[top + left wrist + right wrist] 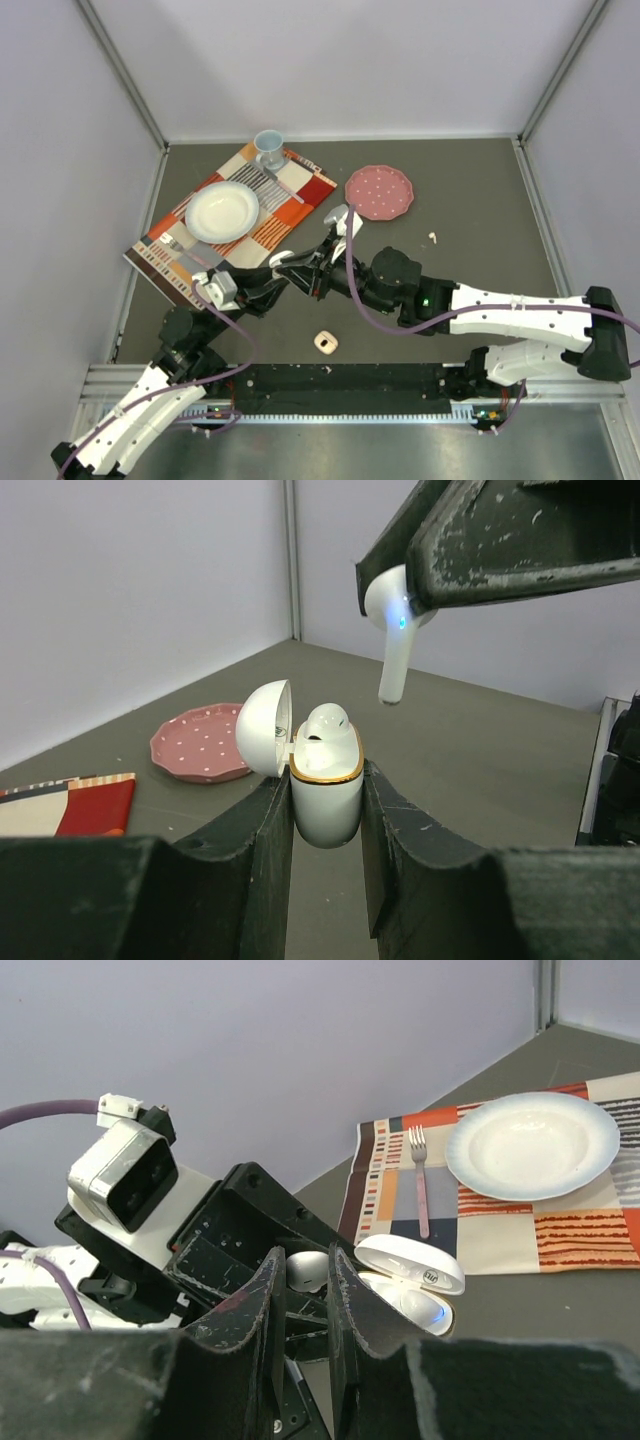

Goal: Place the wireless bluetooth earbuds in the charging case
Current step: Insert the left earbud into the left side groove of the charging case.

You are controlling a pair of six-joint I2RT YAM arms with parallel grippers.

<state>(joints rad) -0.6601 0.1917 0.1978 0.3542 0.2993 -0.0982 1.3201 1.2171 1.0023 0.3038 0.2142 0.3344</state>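
Note:
My left gripper [326, 792] is shut on a white charging case [326, 805] with a gold rim, held upright above the table, its lid [264, 728] swung open to the left. One white earbud [326, 721] sits in the case. Just above and right of it, my right gripper [305, 1260] is shut on a second earbud [394, 630], stem pointing down, a blue light glowing on it. Seen from above, both grippers [285, 272] [322, 262] meet near the table's middle. Another earbud [433, 237] lies loose on the table to the right.
A small peach case [325, 342] lies near the front edge. A pink dotted plate [379, 192] sits behind the grippers. At the back left a patterned placemat [300, 205] carries a white bowl [222, 211], a fork [419, 1180] and a blue cup [268, 148].

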